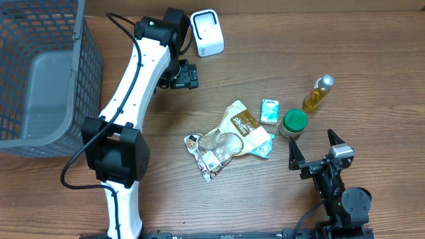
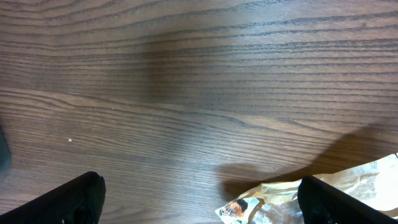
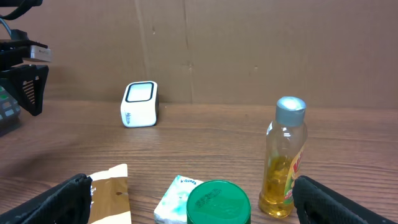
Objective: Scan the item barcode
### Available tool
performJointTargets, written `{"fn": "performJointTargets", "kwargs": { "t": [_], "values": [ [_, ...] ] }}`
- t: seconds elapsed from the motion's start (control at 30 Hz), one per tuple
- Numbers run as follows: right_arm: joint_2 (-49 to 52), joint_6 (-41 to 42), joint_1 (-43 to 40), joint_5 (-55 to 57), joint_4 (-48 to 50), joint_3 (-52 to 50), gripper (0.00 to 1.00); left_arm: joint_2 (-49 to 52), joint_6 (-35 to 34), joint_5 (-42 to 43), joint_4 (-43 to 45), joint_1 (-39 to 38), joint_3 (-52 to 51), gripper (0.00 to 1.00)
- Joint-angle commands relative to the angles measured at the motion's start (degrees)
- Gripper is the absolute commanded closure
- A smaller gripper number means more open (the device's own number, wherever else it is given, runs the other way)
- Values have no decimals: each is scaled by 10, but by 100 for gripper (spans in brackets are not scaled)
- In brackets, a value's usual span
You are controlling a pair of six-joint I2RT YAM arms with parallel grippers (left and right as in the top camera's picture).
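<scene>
The left end effector [image 1: 180, 76] hangs wide open over the brown wooden tabletop [image 1: 265, 60], near a white boxy device [image 1: 206, 32], probably the scanner. A crinkled tan-and-clear snack packet [image 1: 229, 136] lies mid-tabletop. The right end effector [image 1: 311, 138] stands open and empty, near a green-lidded jar [image 1: 293, 122].

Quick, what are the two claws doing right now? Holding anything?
Left claw: open, holding nothing.
Right claw: open, holding nothing.
</scene>
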Motion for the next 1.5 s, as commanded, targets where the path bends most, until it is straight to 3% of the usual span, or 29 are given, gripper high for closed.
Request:
{"fn": "performJointTargets", "kwargs": {
  "t": [0.0, 0.97, 1.47],
  "values": [
    [-6, -2, -2, 1, 2, -6, 0, -14, 4, -7, 0, 1, 8, 0],
    [-6, -2, -2, 1, 2, -6, 0, -157, 4, -7, 0, 3, 8, 0],
    [-6, -2, -2, 1, 2, -6, 0, -164, 4, -30, 23, 3, 8, 0]
  ]
}}
